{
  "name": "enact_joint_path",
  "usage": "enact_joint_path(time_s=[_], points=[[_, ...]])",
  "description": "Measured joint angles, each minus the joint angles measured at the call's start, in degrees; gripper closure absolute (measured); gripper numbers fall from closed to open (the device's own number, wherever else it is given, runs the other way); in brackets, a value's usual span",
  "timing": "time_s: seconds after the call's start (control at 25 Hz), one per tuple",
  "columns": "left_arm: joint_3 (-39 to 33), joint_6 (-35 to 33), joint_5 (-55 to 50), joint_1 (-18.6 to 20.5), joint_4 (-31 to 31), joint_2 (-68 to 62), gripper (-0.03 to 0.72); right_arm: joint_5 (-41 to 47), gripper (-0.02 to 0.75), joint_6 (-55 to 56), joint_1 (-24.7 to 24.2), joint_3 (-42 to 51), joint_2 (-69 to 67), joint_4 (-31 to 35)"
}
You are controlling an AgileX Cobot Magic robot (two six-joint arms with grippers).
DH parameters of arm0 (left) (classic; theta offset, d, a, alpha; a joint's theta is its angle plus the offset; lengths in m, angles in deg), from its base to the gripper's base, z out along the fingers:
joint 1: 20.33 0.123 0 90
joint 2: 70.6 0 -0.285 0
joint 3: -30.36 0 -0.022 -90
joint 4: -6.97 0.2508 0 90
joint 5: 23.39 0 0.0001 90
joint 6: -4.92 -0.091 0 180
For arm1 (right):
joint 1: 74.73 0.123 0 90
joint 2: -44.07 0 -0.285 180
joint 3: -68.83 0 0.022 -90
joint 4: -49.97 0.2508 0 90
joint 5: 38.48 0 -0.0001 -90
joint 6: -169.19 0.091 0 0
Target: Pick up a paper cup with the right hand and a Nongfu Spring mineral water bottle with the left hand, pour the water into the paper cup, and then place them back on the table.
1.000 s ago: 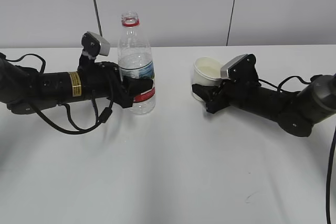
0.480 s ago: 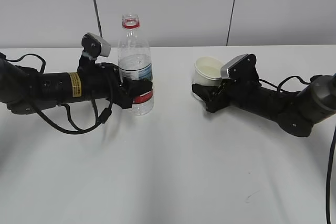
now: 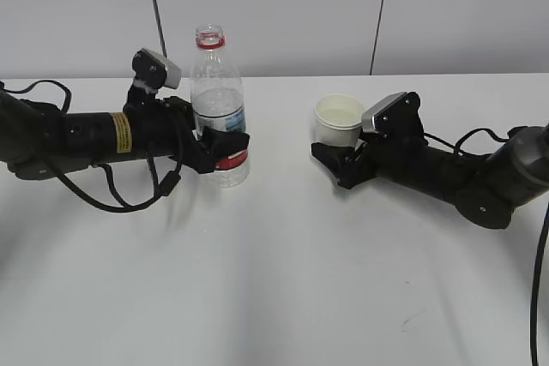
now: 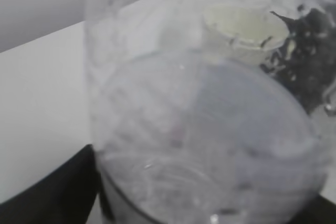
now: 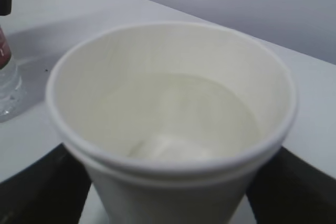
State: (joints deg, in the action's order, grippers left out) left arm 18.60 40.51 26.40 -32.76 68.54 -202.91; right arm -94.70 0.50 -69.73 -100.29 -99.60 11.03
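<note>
The cup (image 3: 339, 119) stands upright, holding water (image 5: 178, 124). The bottle (image 3: 218, 109), uncapped and upright, has water up past its label. The left gripper (image 3: 225, 145) clamps the bottle at its label. The right gripper (image 3: 336, 163) is open around the cup's base, a finger (image 5: 37, 187) on each side. Both stand well apart on the white table (image 3: 283, 280), a grey wall behind.

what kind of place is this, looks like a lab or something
Probably a robot test bench, not a home: a bare white table, plain grey panelled wall, and just a water bottle and paper cup.
</note>
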Motion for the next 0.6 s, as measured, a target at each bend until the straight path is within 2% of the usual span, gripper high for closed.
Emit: enact_joint_path(time_s=[0.6], points=[[-7.07,0.05,-6.81,0.00,0.57,4.33,0.177,-8.03,0.129,-0.11,-0.48,7.89,0.00,2.99]])
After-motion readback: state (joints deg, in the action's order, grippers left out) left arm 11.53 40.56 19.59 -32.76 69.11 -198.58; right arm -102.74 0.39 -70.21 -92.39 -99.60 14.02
